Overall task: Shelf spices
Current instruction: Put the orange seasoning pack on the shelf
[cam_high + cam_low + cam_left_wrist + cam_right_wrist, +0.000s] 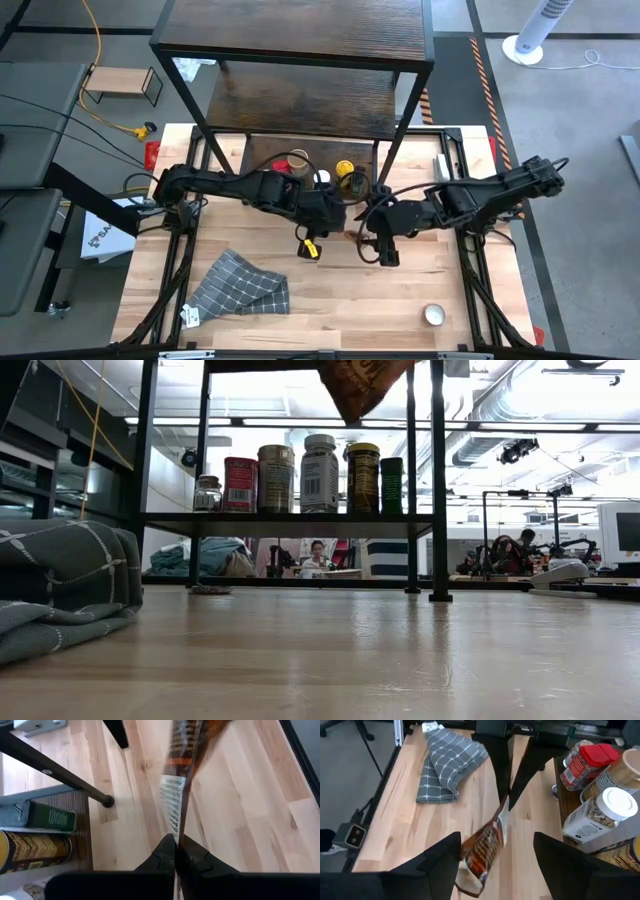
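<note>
The left claw (175,857) is squeezed shut on the top edge of a flat brown spice packet (482,847). The packet hangs down in the air above the counter (350,300), just in front of the shelf (300,100). The right claw (495,865) is wide open and holds nothing. It waits close by, with the packet between its two fingers in its own view.

The packet looks thin, crinkly and floppy, with a white label of small print on one side. It is blurry, so it may be swinging. The other spices already stand in a row on the low board of the shelf: a jar with a red lid (592,757), a bottle with a white lid (615,802), a round tin with a yellow top (345,168) and a green box (50,817). They are hard and round or boxy, so they stand up by themselves.

The shelf has dark rough wood boards and thin black metal legs. A soft grey checked cloth (240,285) lies crumpled on the pale smooth wood counter.

I think the step now is getting the packet onto the shelf. To do it well, let it stop swinging first. Keep it clear of the black legs. Lean it against the jars so it does not flop over.
</note>
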